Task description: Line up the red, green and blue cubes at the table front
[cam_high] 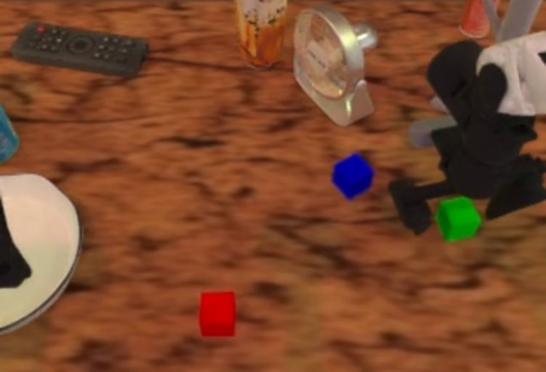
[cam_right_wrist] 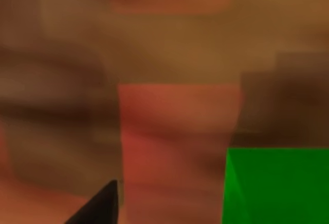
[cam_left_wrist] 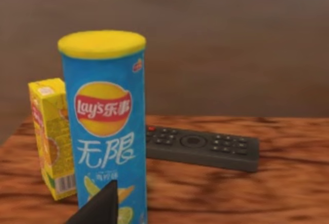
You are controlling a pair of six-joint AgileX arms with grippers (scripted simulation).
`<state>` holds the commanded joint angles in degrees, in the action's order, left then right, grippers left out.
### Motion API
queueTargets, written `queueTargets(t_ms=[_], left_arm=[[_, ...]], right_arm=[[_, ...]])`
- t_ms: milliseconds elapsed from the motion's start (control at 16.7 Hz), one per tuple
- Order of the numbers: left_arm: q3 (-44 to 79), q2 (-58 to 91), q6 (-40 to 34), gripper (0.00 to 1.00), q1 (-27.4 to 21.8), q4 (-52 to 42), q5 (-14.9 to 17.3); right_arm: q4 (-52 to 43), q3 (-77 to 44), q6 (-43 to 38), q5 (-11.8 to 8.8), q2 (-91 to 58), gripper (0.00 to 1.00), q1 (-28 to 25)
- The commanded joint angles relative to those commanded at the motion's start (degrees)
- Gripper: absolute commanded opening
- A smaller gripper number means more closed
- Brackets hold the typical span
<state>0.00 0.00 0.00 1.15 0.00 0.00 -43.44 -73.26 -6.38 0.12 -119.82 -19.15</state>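
Note:
The green cube (cam_high: 458, 218) (cam_right_wrist: 277, 185) rests on the table (cam_high: 171, 176) at the right. My right gripper (cam_high: 465, 203) is open and straddles it, one dark finger on each side, apart from its faces. In the right wrist view one fingertip (cam_right_wrist: 105, 201) shows, well clear of the cube. The blue cube (cam_high: 352, 176) stands left of that gripper, about mid-depth. The red cube (cam_high: 217, 313) sits near the front edge, left of centre. My left gripper (cam_high: 10, 257) hangs parked and open over the white plate at the far left, holding nothing.
A white plate (cam_high: 68, 218) lies at the left edge. Along the back stand a remote (cam_high: 81, 48) (cam_left_wrist: 200, 147), a drink cup (cam_high: 258, 14), a small fan (cam_high: 333, 65) and an orange can (cam_high: 482, 1). A crisps tube (cam_left_wrist: 105, 126) and a yellow carton (cam_left_wrist: 49, 136) stand far left.

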Motion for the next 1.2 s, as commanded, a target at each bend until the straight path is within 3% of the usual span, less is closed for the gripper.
queueTargets(t_ms=[780, 1200], left_arm=[[0.0, 0.0, 0.0, 1.00, 0.0, 0.0, 0.0], [0.0, 0.0, 0.0, 1.00, 0.0, 0.0, 0.0]], right_arm=[[0.0, 0.0, 0.0, 0.0, 0.0, 0.02, 0.0], [0.0, 0.0, 0.0, 0.0, 0.0, 0.00, 0.0]])
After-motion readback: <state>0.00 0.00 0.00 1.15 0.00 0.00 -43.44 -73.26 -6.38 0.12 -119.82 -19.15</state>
